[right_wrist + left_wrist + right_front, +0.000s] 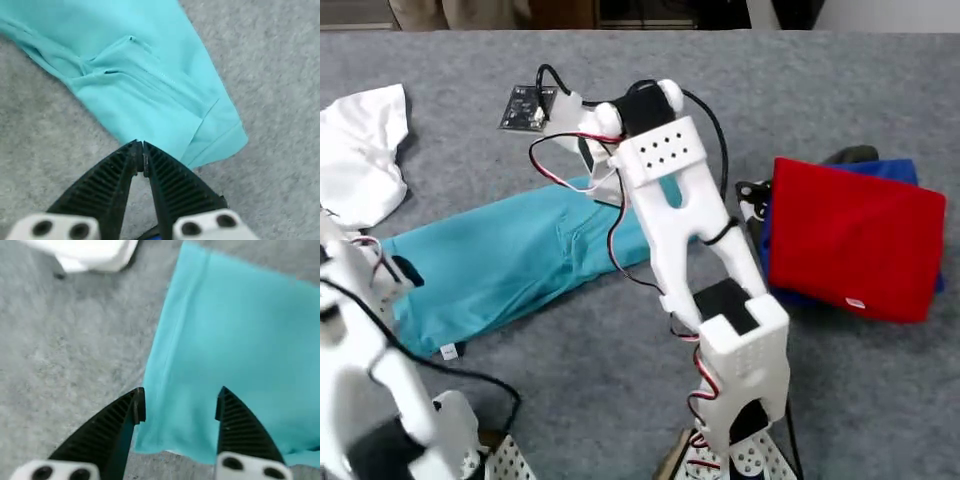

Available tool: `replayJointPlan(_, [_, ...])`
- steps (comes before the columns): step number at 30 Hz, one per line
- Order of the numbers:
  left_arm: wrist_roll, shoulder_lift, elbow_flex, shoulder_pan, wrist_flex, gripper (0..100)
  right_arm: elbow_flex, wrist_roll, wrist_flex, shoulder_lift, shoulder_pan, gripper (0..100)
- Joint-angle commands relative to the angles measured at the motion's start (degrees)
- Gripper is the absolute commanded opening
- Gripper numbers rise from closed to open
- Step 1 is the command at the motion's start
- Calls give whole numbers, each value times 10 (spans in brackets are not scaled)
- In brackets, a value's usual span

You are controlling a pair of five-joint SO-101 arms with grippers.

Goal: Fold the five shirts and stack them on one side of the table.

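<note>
A teal shirt (510,260), folded into a long strip, lies slanted across the grey table. My left gripper (181,402) hovers open over its near-left end, one finger off the cloth's edge and one above the teal shirt (240,340). In the high view that left gripper (400,272) is at the strip's left end. My right gripper (140,148) is shut, its tips just above the edge of the teal shirt (140,75) near a sleeve end. A crumpled white shirt (360,150) lies far left. A folded red shirt (855,235) rests on a folded blue one (895,172) at the right.
The right arm (690,230) stretches from the front edge across the middle of the table. A small black board (528,108) on a cable is mounted on its wrist. A dark item (850,155) peeks out behind the stack. Bare grey felt (570,380) shows in front.
</note>
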Motion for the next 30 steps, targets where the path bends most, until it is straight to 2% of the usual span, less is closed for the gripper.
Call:
replayJointPlan(1, [-4,90,-99,-23,27,266,4,-4,8,-47,15,5])
replayJointPlan(5, [-27,181,-170,-25,50,270,5,-5,9,-48,15,5])
replayJointPlan(11, [-48,279,-204,-23,44,267,5,-7,10,-50,15,5])
replayJointPlan(18, [-48,344,-173,-23,-43,228,5,-7,10,-50,15,5])
replayJointPlan(24, [-48,351,-176,-19,-47,145,5,-7,10,-50,15,5])
replayJointPlan(30, [-49,352,-152,19,-48,20,5,-7,10,-51,15,5])
